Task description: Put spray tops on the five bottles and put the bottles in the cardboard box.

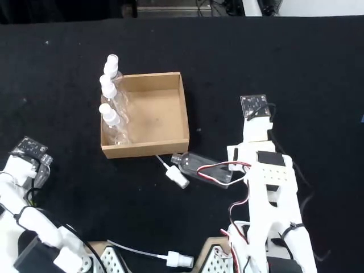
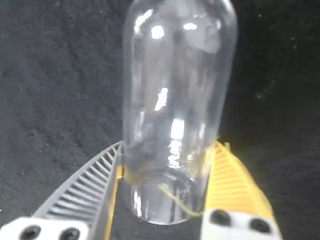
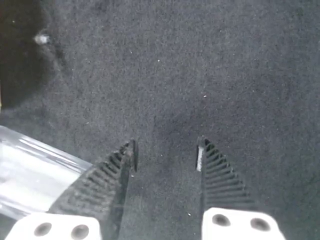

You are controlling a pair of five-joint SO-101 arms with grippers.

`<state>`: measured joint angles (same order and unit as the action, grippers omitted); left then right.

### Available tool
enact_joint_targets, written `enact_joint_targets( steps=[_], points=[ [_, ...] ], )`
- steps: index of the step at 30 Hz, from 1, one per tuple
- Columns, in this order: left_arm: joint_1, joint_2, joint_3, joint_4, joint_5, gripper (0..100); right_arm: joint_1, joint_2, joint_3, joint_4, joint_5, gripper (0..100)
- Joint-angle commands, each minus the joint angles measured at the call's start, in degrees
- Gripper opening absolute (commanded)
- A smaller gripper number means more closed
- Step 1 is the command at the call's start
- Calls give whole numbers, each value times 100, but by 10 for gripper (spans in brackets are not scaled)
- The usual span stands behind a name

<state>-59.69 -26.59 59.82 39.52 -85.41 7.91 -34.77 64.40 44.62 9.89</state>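
Observation:
Three bottles point(image 1: 114, 108) with spray tops stand inside the cardboard box point(image 1: 165, 114), along its left wall. A clear bottle point(image 1: 203, 169) without a top lies on the table in front of the box, and a loose spray top point(image 1: 177, 176) rests at its neck. A second spray top point(image 1: 179, 260) with a long tube lies near the table's front edge. My left gripper point(image 2: 170, 192) is shut on another clear bottle point(image 2: 175, 90), also seen at the front left point(image 1: 43, 169). My right gripper point(image 3: 166, 152) is open over bare cloth, with the lying bottle point(image 3: 30, 185) just beside one finger.
Black cloth point(image 1: 284, 62) covers the whole table. The right part of the box is bare cardboard. Red and white cables point(image 1: 219, 166) from the right arm cross over the lying bottle. Both arm bases stand at the front edge.

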Motion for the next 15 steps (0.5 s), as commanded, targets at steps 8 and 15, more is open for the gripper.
enact_joint_targets(
  steps=[8,15],
  points=[
    [-171,-325,-277,-53,1582,95,114,-57,-558,615,9,172],
    [-207,-1644,66,-53,4185,95,88,-66,-1692,2171,914,170]
  ],
)
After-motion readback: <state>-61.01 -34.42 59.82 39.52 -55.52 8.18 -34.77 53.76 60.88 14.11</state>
